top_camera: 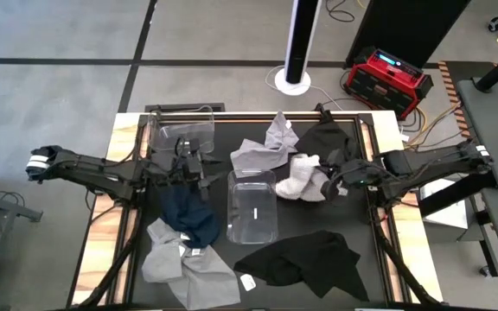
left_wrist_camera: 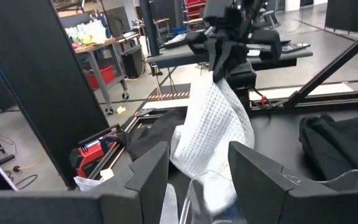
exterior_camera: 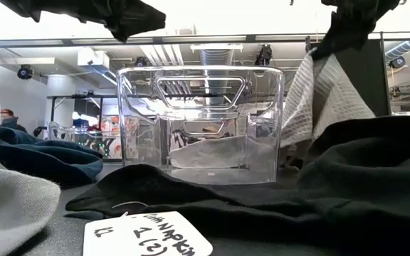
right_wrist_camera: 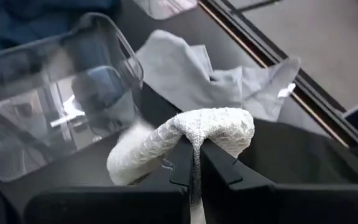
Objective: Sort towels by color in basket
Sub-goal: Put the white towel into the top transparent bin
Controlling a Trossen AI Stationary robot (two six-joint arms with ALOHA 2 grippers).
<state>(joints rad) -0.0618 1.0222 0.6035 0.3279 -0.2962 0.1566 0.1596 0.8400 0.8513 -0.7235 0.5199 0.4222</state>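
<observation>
Pinching one white towel (top_camera: pixel 305 179), right tool (top_camera: pixel 330 180), left tool (top_camera: pixel 199 167) parted, two clear baskets (top_camera: pixel 252 207), two grey towels (top_camera: pixel 262 151), two black (top_camera: pixel 305 259), one navy (top_camera: pixel 188 216).

The high view looks straight down on the whole table (top_camera: pixel 363 250); the low view sits at tabletop height, in front of the clear basket (exterior_camera: pixel 201 124) (centre frame). Both wrist views share the white towel (right_wrist_camera: pixel 191 134).

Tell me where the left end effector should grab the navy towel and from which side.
Grip the navy towel at its bunched upper fold near the left end effector, coming straight down from above; it lies flat beside the clear bin, so a raised fold is probably easiest to pinch.
</observation>
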